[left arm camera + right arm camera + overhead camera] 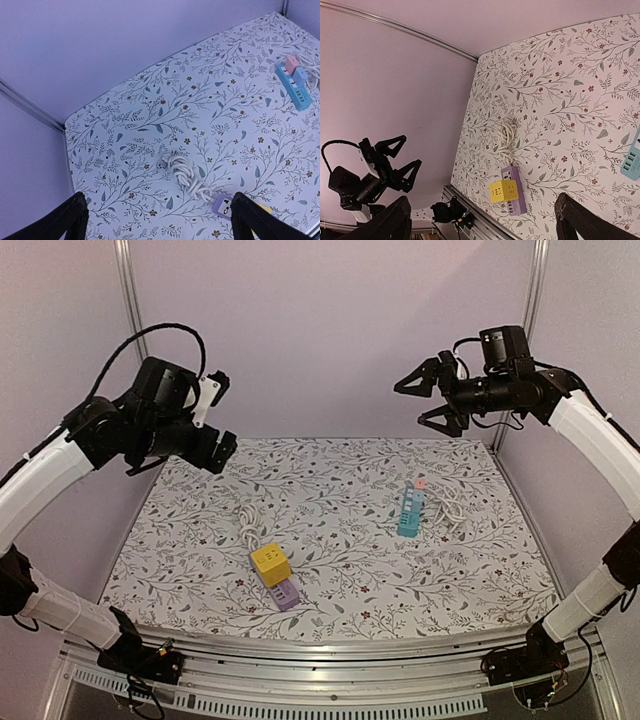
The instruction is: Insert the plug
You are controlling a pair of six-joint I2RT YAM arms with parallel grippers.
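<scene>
Left pincer (218, 452) and right pincer (421, 403) hang high over the table (200, 570), both spread wide and empty.

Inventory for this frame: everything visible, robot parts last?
Yellow cube socket block: 1, yellow, against purple strip.
Purple plastic power strip: 1, purple, near centre.
Coiled white cable: 1, white, beyond purple strip.
Teal plastic power strip: 1, teal, right of centre.
Pink block, pale-blue block: 1 each, teal strip's far end.
Loose white cable: 1, white, right of teal strip.
Floral table cover: 1, white with leaves, whole tabletop.
Left gripper: 1, black, open, raised left.
Right gripper: 1, black, open, raised right.
</scene>
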